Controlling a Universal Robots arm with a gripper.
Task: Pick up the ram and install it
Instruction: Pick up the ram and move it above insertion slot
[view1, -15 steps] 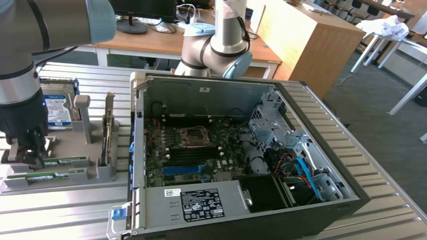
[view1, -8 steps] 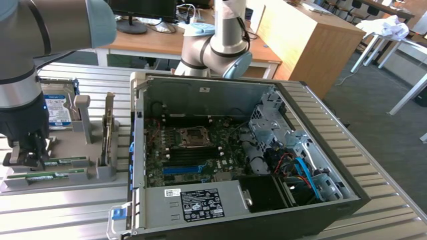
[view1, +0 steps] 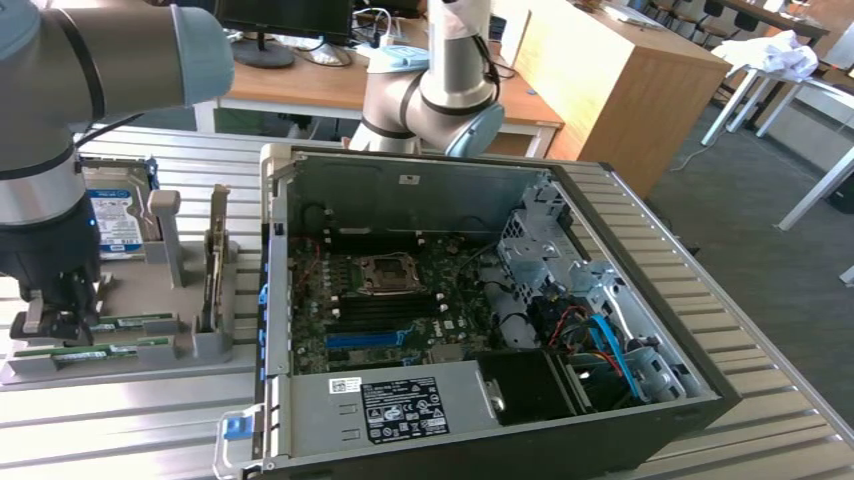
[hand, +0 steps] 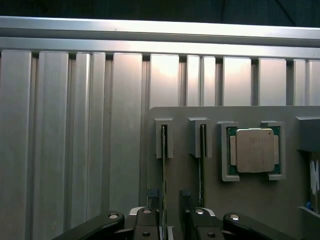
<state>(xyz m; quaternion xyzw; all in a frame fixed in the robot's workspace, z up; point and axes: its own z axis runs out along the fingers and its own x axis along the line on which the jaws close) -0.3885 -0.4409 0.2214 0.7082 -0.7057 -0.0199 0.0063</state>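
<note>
The pincer (view1: 54, 318) is held open above the grey holder (view1: 147, 295), which is set at 9 o'clock of the computer case (view1: 400, 185) in the exterior view. The ram (view1: 100, 352) is found standing on edge in the holder's nearest slot. Its long axis runs roughly from 9 to 3 o'clock there, and it lies directly beneath the pincer. In the wrist view the ram (hand: 164, 160) is seen edge-on, passing between the spread fingers (hand: 186, 205), closer to one than the other, its length in line with the gap. The second stick (hand: 202, 160) is set just beside it, outside that gap. No contact can be made out.
</note>
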